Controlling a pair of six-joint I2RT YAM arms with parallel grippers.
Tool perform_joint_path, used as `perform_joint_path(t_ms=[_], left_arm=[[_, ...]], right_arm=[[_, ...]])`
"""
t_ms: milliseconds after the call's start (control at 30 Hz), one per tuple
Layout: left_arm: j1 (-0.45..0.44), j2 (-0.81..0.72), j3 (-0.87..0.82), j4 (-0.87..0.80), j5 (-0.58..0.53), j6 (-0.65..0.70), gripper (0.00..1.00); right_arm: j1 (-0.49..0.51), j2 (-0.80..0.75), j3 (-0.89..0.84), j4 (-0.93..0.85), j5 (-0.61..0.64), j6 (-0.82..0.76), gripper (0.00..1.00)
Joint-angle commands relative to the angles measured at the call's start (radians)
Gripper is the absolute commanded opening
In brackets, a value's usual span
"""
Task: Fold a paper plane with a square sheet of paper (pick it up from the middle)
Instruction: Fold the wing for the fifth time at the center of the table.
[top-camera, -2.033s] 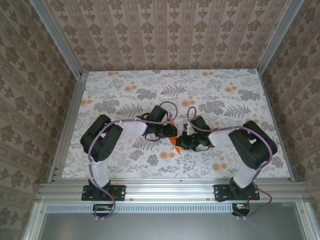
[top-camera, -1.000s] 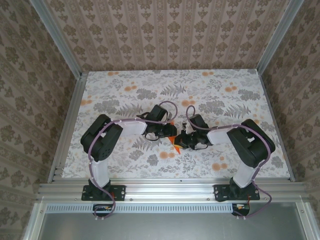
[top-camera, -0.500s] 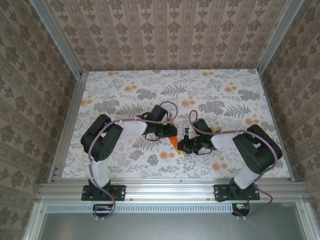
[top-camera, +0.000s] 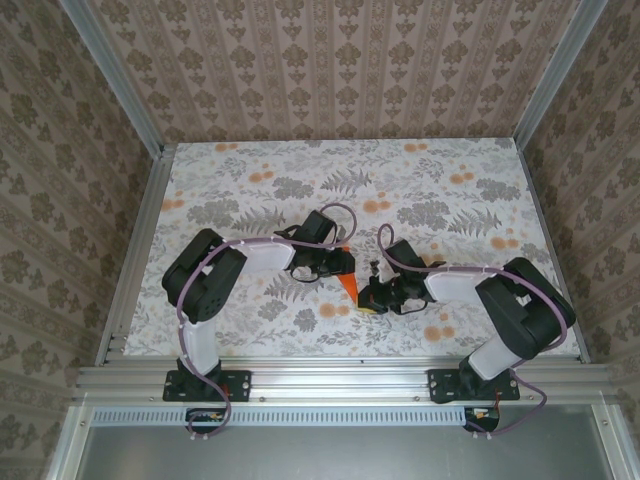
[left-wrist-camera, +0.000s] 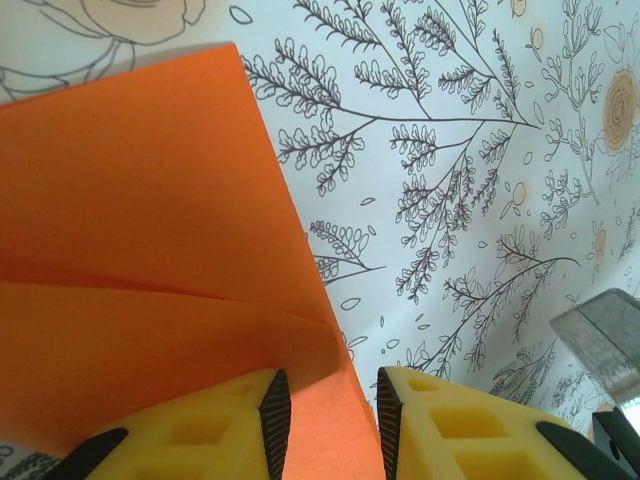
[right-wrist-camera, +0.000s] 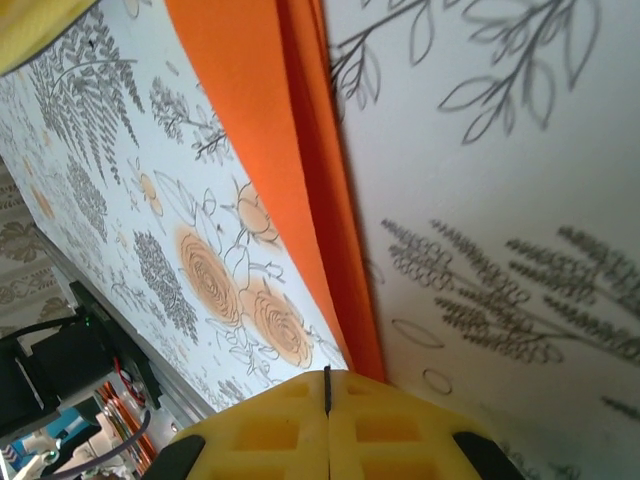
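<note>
The square sheet of paper is bright orange and folded into a narrow pointed shape, lying flat on the floral table between the two grippers. My left gripper is low over its far end. In the left wrist view the paper shows a crease, and its right edge runs through the gap of my left gripper, whose jaws stand apart. In the right wrist view the paper is a long layered strip ending at my right gripper, whose pads are shut together at the near tip. From above, the right gripper sits at that near end.
The floral tablecloth covers the table, with metal rails on both sides and the front and patterned walls behind. A grey metal part shows at the right edge of the left wrist view. The far half of the table is free.
My right gripper has slid toward the near edge along the paper, and its elbow has swung outward to the right. More orange shows between the grippers. The left arm has stayed put.
</note>
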Motion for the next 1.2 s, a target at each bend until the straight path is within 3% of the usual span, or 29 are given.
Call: perform_joint_path(t_ms=[0, 433, 800, 967, 1167], left_arm=[[0.003, 0.055, -0.006, -0.077, -0.033, 0.016, 0.33], [0.003, 0.059, 0.000, -0.079, -0.022, 0.020, 0.33], [0.003, 0.054, -0.001, -0.083, -0.027, 0.022, 0.33], [0.002, 0.056, -0.002, -0.080, -0.024, 0.022, 0.33], [0.001, 0.052, -0.006, -0.082, -0.023, 0.021, 0.33]], right_arm=[[0.009, -0.008, 0.025, -0.049, 0.008, 0.005, 0.07], [0.009, 0.072, -0.011, 0.000, 0.053, 0.025, 0.06], [0.009, -0.087, -0.096, -0.044, 0.064, 0.036, 0.06], [0.009, -0.119, -0.035, 0.100, 0.082, 0.110, 0.06], [0.009, -0.046, 0.028, 0.185, 0.085, 0.136, 0.07]])
